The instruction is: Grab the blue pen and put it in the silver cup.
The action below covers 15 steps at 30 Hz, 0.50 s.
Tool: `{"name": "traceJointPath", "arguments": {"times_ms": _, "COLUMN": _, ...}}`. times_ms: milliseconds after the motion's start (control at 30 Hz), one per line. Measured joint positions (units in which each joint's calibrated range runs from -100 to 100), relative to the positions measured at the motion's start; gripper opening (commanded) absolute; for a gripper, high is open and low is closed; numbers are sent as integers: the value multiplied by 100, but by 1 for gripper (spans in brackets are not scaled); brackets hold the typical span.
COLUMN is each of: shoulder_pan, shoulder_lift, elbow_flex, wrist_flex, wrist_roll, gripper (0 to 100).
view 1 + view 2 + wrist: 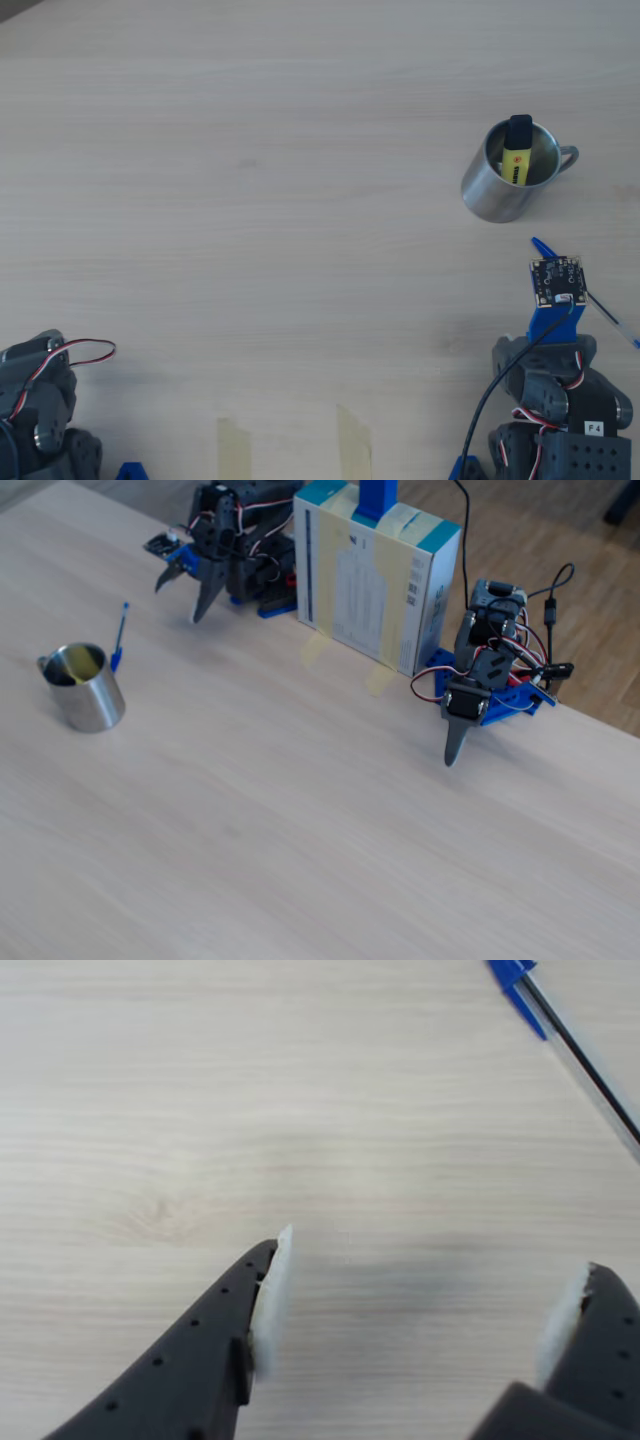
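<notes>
The blue pen lies flat on the wooden table, slanting across the top right corner of the wrist view. My gripper hovers open short of it, nothing between its white-padded fingers. From overhead, the pen's blue cap sticks out beyond my wrist camera board, which hides the fingers, and its clear barrel runs off to the right. The silver cup stands upright further out, handle to the right. In the fixed view my gripper is beside the pen and the cup.
A yellow highlighter with a black cap leans inside the cup. A second arm rests at the table edge, its gripper pointing down. A white and teal box stands between the two arms. Two tape strips mark the near edge.
</notes>
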Motion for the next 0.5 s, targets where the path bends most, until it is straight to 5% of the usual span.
{"name": "traceJointPath", "arguments": {"times_ms": 500, "shoulder_pan": 351, "shoulder_lift": 1942, "elbow_flex": -1407, "wrist_flex": -252, "wrist_roll": 1158, "gripper": 39}}
